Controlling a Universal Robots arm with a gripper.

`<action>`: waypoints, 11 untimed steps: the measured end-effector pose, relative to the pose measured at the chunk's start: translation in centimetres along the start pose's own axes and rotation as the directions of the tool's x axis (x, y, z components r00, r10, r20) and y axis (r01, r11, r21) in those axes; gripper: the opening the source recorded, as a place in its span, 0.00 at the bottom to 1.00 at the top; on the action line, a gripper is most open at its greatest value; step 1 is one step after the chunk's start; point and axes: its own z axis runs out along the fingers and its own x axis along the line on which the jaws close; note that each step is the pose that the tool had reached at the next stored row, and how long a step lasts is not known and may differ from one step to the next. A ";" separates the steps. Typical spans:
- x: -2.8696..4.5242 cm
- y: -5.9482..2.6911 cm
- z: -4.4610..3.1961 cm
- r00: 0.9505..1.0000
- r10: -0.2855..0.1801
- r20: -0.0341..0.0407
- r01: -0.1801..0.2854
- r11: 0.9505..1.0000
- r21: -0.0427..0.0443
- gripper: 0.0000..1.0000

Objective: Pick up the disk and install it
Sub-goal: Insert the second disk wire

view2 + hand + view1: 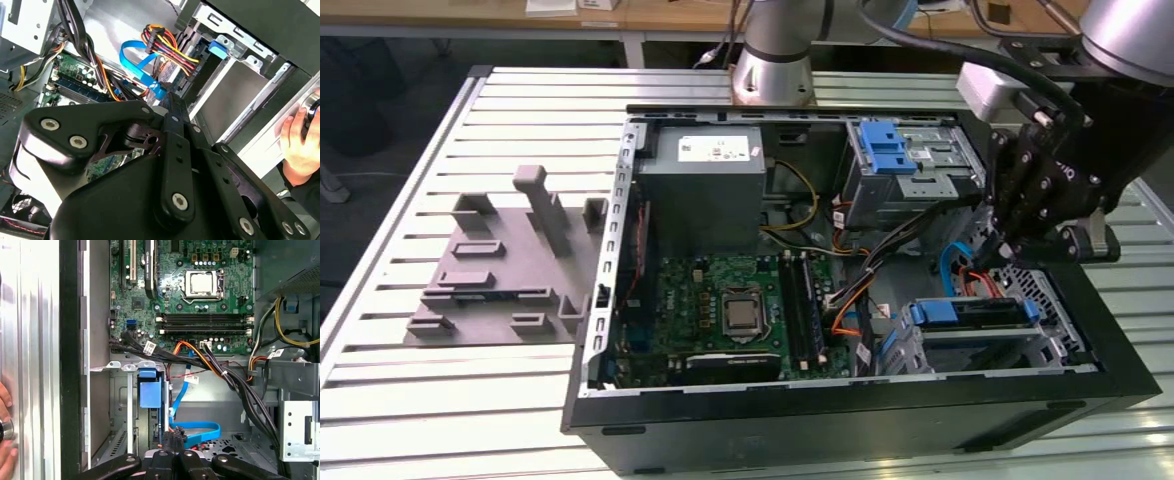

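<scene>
The disk (970, 313) is seated in the drive cage (1051, 345) at the case's front corner, on the exterior view's right, its blue bracket (150, 394) level with the cage rails. Judged from this, seating is best checked squarely, cables (167, 50) kept clear. The gripper (1011, 250) hangs just above it; the claw is clenched.

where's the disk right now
The disk sits in the drive cage at the case's front corner, toward the exterior view's right, directly below the gripper and beside the orange and blue cables.

Cables (947, 265) crowding the drive bay (987, 330)
</scene>
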 end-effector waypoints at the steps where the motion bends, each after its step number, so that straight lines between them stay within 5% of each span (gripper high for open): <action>1: -0.12 0.01 0.00 1.000 0.000 -0.001 0.000 1.000 0.000 0.11; 11: -0.81 0.03 -0.02 1.000 -0.001 -0.002 0.001 1.000 0.000 0.19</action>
